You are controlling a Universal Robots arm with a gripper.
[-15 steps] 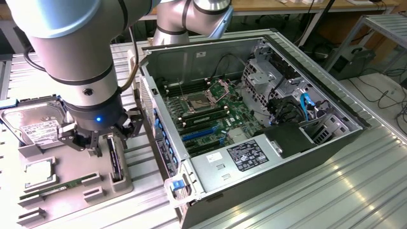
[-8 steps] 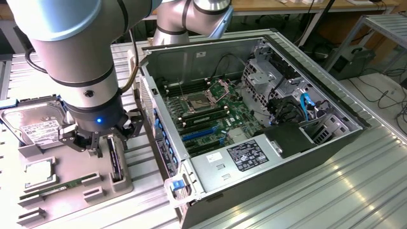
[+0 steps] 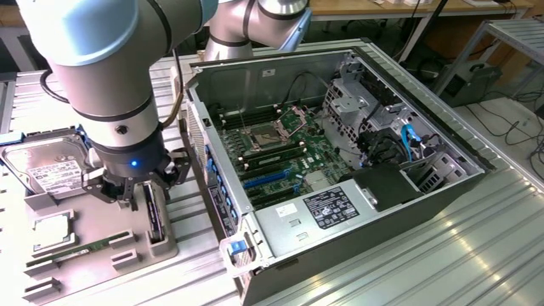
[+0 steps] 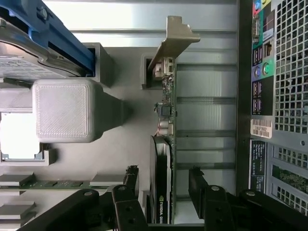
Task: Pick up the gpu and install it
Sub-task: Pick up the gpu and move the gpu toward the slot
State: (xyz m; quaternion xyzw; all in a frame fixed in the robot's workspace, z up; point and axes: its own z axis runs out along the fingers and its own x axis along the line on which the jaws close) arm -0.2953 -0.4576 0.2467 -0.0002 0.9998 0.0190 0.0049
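Gripper (image 4: pixel 162 177) hangs wide open astride the gpu (image 4: pixel 166 115), one finger on each side of the card and neither seen to touch it. The gpu stands on edge in a slot of the grey holder (image 3: pixel 106 223) on the surface, just beside the open case (image 3: pixel 340 159).

The card looks light and stiff but fragile. The bare board and its small parts should not be pinched, so the black cooler (image 4: pixel 161 159) with the board's back face seems the safest hold, squeezed gently. The bracket (image 4: pixel 175 38) sits in its own notch and could snag if the card tilts.

A hard drive (image 3: pixel 51 169), a chip (image 3: pixel 53 231) and a memory stick (image 3: pixel 81 250) share the holder. A grey block (image 4: pixel 62 110) rises near one finger, and the case wall runs close along the other side.
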